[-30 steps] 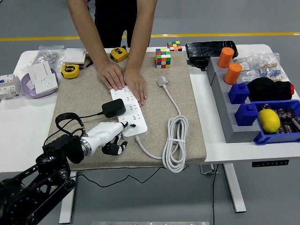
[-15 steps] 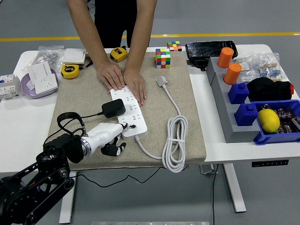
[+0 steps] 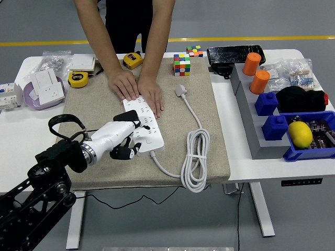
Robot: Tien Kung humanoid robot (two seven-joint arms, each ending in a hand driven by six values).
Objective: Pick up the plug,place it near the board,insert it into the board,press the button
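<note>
Head view: beige mat carries the work.
Board: white power strip, long axis running from the mat's far half toward its near-right; a person's hands pin its far end.
Plug: black adapter, seated on the board's left side.
Left hand: over the board's near end, fingers loosely curled and holding nothing.
Button: I can't make it out; probably at the near end, under the fingertips.
Right hand: out of view.

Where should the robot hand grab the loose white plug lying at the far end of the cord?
Grip the white plug by its body, across its two long sides, coming from above. It lies flat on the mat beyond the coiled cord, with its cord trailing toward the robot, so a top-down pinch probably clears that.
</note>
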